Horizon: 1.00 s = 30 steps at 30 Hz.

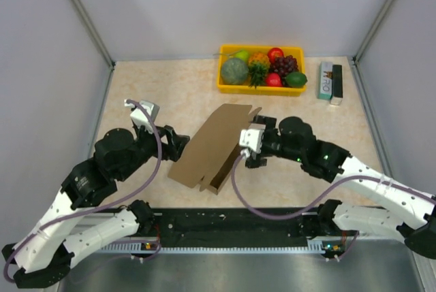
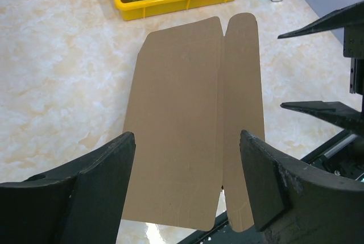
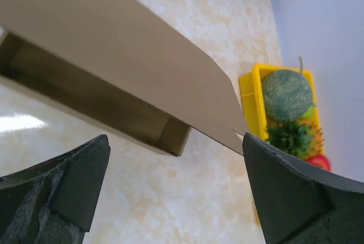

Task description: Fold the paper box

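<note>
left gripper [image 2: 186, 141]: jaws apart over the near-left end of the paper box [image 1: 211, 146], gripping nothing. right gripper [image 3: 175, 141]: jaws wide apart at its right side. box sits mid-worktop [image 1: 157, 94]; tray walls look formed, lid panel tilted up, unclosed. roughly halfway, i judge.

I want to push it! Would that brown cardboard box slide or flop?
The brown cardboard box probably slides on the smooth table. Its thin raised panel looks light, so it may flop or bend at creases. Flat sides: unlikely to roll.
</note>
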### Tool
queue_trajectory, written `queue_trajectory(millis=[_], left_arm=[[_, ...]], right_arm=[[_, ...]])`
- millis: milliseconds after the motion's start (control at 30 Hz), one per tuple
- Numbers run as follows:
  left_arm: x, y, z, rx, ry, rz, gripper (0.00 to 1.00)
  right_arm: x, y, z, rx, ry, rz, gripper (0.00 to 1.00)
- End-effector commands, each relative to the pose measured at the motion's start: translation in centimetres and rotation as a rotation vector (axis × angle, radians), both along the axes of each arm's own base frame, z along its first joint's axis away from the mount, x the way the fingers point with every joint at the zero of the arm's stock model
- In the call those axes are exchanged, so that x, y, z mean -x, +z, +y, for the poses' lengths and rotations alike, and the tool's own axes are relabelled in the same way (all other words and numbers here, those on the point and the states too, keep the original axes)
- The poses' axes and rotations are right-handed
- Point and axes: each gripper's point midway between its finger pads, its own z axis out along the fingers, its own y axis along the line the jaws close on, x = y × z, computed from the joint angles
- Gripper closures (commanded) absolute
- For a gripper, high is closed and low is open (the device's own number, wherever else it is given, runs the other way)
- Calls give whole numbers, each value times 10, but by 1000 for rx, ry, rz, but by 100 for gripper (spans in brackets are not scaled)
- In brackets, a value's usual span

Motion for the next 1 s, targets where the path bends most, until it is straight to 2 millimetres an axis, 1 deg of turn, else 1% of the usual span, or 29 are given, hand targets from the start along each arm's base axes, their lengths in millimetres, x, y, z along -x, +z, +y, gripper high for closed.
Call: queue_trajectory(millis=[0,33,67,100,133,167,200,267,300,367,400,433,467,500,533,567,633,667,733,767,800,833,867,933,967], left_arm=[[3,12,4,46,-3,-55,21],[4,11,5,49,-4,-53,21],[7,11,4,55,-17,-54,21],[11,14,5,68,-28,-64,20],[12,10,3,69,-39,-63,20],[13,8,2,74,-54,-64,20],[18,7,-2,82,-84,-64,19],[22,4,-4,78,-117,-68,19],[26,1,-8,73,-148,-63,19],[29,0,-10,53,-183,-82,18],[32,-4,-12,43,-210,-83,18],[32,-5,-12,24,-226,-98,17],[33,-6,-13,15,-239,-106,17],[32,-5,-13,5,-243,-122,17],[36,-4,-16,7,-275,-126,17],[37,-3,-17,9,-281,-133,17],[39,2,-21,20,-314,-164,17],[41,2,-22,20,-329,-173,17],[42,9,-21,34,-334,-219,18],[40,4,-21,30,-324,-226,17],[37,6,-19,28,-314,-259,18],[37,12,-14,49,-296,-303,17],[34,4,-14,44,-283,-311,18],[35,6,-7,61,-260,-368,18],[32,3,-10,74,-259,-393,18]], right_arm=[[4,-4,-6,323,104,-281,2],[5,-5,-3,367,142,-333,2],[4,-2,1,372,150,-362,3],[2,-3,6,389,162,-373,5],[0,6,11,381,174,-397,7],[0,9,16,378,188,-404,8],[0,6,26,384,222,-401,12],[1,2,35,408,265,-408,18],[2,-2,39,427,286,-403,27],[1,-5,45,443,312,-413,31],[0,0,49,437,316,-420,35],[-2,-6,53,455,325,-414,37],[-4,-5,56,458,328,-419,44],[-6,-9,59,471,335,-415,48],[-7,-8,61,471,334,-418,53],[-8,-4,63,465,331,-418,62],[-9,1,64,455,327,-423,71],[-10,10,66,440,318,-431,76],[-11,13,61,453,299,-404,82],[-12,22,60,451,291,-403,90],[-13,23,57,467,284,-395,95],[-13,18,48,515,282,-367,100],[-15,27,47,514,271,-362,100],[-12,27,41,528,273,-323,100],[-12,35,39,512,268,-316,100]])
